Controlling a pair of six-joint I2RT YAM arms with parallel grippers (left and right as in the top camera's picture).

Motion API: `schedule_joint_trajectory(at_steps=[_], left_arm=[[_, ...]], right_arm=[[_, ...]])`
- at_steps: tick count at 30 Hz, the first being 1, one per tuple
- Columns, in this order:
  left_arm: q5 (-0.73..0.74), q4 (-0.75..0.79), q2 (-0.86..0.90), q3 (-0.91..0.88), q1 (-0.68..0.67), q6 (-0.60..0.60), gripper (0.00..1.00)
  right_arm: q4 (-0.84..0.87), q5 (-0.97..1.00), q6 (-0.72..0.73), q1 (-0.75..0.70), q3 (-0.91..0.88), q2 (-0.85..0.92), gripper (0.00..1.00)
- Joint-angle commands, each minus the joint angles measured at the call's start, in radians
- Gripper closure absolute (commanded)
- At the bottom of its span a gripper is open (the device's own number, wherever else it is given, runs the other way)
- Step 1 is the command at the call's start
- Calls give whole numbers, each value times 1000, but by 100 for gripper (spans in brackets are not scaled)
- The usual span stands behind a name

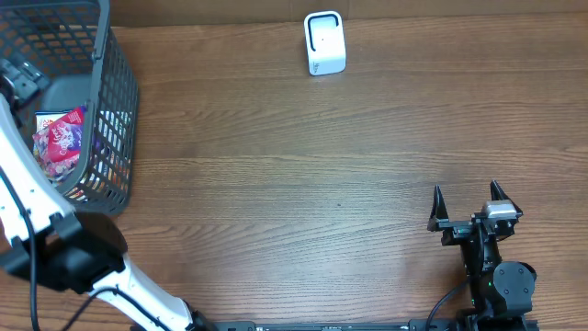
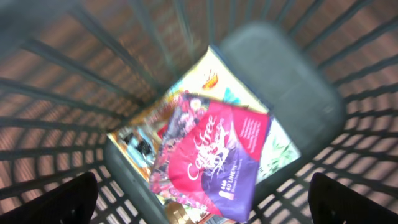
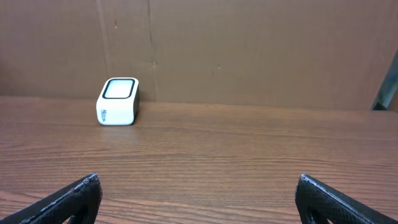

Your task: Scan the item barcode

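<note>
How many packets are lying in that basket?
2 that I can make out in the basket: a red-and-purple packet on top, and a paler packet under it, showing past its edges. Others may be hidden beneath.

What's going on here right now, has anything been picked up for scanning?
Nothing is held. The left gripper hangs open over the inside of the basket, above a pink packet that lies on other packets at the bottom. The right gripper is open too, low over the table, facing the white scanner at the far edge. No item is near the scanner.
</note>
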Motion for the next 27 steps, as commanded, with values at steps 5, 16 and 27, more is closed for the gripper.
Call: schedule_joint_trajectory(at_steps=[5, 16, 27], left_arm=[[21, -37, 175, -11, 2, 3, 0], [165, -31, 268, -11, -16, 97, 0], [-16, -65, 274, -96, -17, 84, 0]], right_arm=[[6, -5, 4, -5, -10, -9, 0], [6, -5, 4, -5, -10, -9, 0], [6, -5, 4, -5, -10, -9, 0]])
